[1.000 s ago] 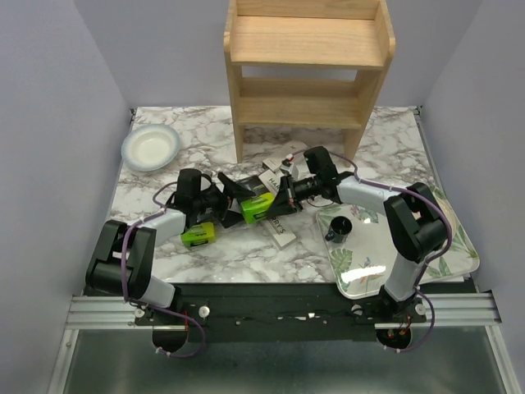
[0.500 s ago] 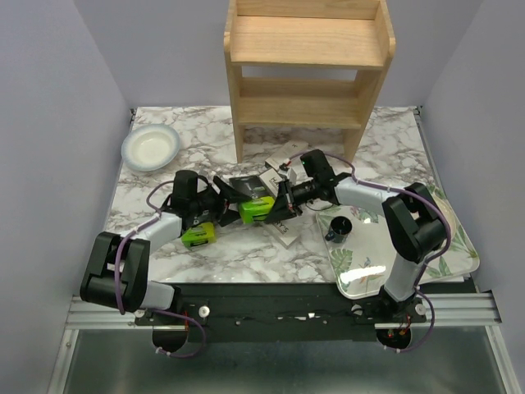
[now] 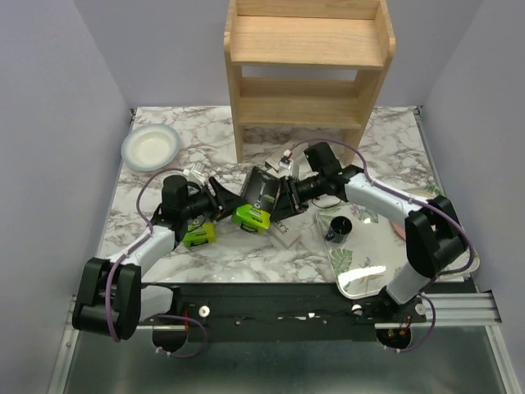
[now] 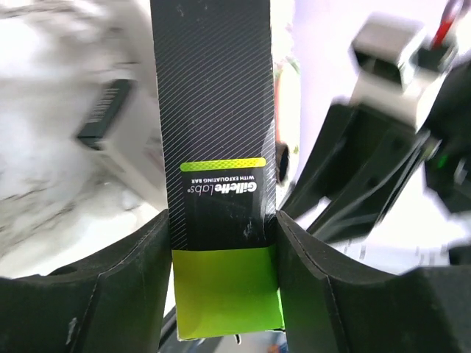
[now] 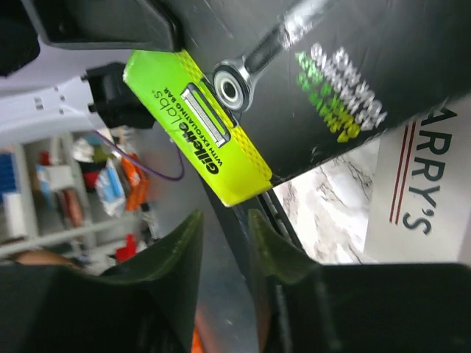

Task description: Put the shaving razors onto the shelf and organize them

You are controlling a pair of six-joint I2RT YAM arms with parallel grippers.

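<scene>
My left gripper (image 3: 225, 199) is shut on a black razor pack with a lime-green end (image 3: 256, 203) and holds it tilted above the marble table. In the left wrist view the pack (image 4: 221, 147) stands between both fingers (image 4: 125, 287). My right gripper (image 3: 280, 199) is just right of that pack, its fingers a narrow gap apart with nothing between them. The pack's lime end (image 5: 195, 140) lies just beyond its fingertips. A second lime pack (image 3: 198, 235) lies on the table. HARRY'S boxes lie under the pack (image 3: 284, 235) and by the shelf foot (image 3: 275, 162). The wooden shelf (image 3: 308, 66) stands at the back.
A black cup (image 3: 338, 227) stands on the leaf-patterned tray (image 3: 410, 254) at the right. A white bowl (image 3: 151, 148) sits at the far left. A HARRY'S box (image 5: 419, 184) shows close under the right wrist.
The left gripper has closed on the black-and-lime pack and tilted it up. The left arm has risen a little. The right gripper stays beside the pack.
</scene>
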